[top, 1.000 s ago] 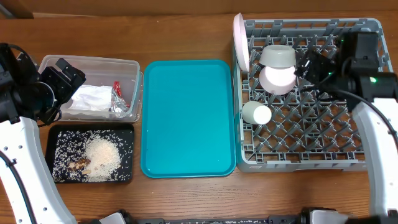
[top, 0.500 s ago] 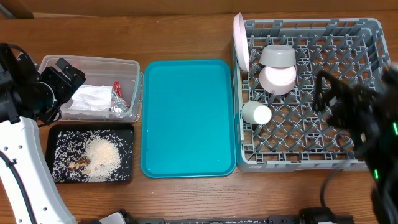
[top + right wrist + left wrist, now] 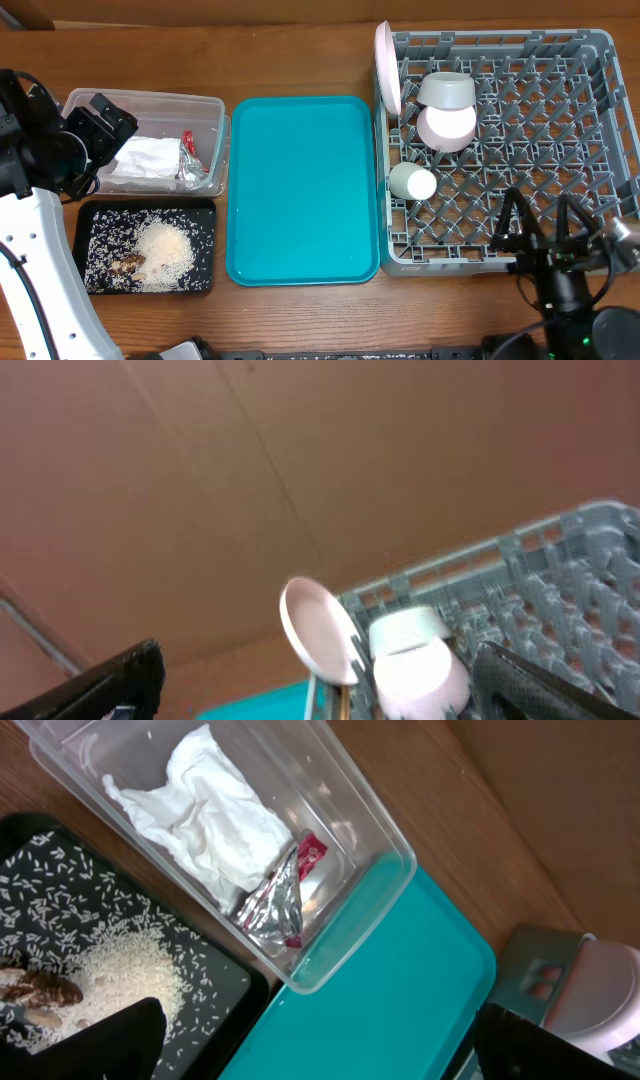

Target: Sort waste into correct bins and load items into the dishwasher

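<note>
The grey dish rack [image 3: 560, 130] at right holds the pink-rimmed plate [image 3: 386, 65] on edge, the grey bowl [image 3: 447, 90], the pinkish-white bowl [image 3: 447, 127] and the small white cup [image 3: 413, 183]. The clear tub [image 3: 205, 115] holds the white napkin [image 3: 145, 163] and foil wrapper [image 3: 188, 160]. The black tray [image 3: 95, 218] holds rice and scraps [image 3: 160, 252]. My left gripper [image 3: 105, 120] is open and empty over the tub's left end. My right gripper [image 3: 540, 225] is open and empty at the rack's front edge. The right wrist view shows the plate [image 3: 318, 630] and bowls [image 3: 415, 655].
An empty teal serving tray [image 3: 302, 190] lies between the bins and the rack. The left wrist view shows the napkin [image 3: 205, 815], wrapper [image 3: 280, 900], rice tray [image 3: 60, 930] and teal tray [image 3: 400, 990].
My right arm has pulled back from the rack's far right to its front edge. The left arm and all objects have not moved.
</note>
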### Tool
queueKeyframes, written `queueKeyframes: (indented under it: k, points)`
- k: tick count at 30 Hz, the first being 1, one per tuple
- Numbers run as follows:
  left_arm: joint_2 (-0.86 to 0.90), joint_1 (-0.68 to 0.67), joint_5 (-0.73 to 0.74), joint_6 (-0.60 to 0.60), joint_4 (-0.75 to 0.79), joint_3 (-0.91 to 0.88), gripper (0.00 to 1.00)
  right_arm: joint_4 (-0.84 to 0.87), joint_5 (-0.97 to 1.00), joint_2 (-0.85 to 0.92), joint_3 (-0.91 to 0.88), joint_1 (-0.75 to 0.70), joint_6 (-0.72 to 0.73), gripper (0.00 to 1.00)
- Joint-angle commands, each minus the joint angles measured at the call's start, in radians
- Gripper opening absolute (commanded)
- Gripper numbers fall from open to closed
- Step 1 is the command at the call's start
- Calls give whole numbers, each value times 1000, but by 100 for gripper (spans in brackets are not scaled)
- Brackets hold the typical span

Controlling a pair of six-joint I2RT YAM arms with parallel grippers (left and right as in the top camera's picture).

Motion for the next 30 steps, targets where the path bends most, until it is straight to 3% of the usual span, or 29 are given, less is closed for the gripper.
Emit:
queueKeyframes:
  k: [1,5,9,14,18,30]
  points:
    - [-5,0,-4,-10,0,19,100,200,26,-92,-184,6,-2,100]
    - [-5,0,-4,-10,0,19,100,448,25,-158,-380,6,0,100]
    - [-5,0,-4,-10,0,19,100,537,21,-186,-511,6,2,100]
    - [-5,0,-4,-10,0,19,100,529,32,-186,-601,6,1,100]
    - [-5,0,-4,-10,0,19,100,351,49,-186,-599,6,1,100]
    - [-5,0,-4,-10,0,19,100,351,40,-186,-598,3,1,100]
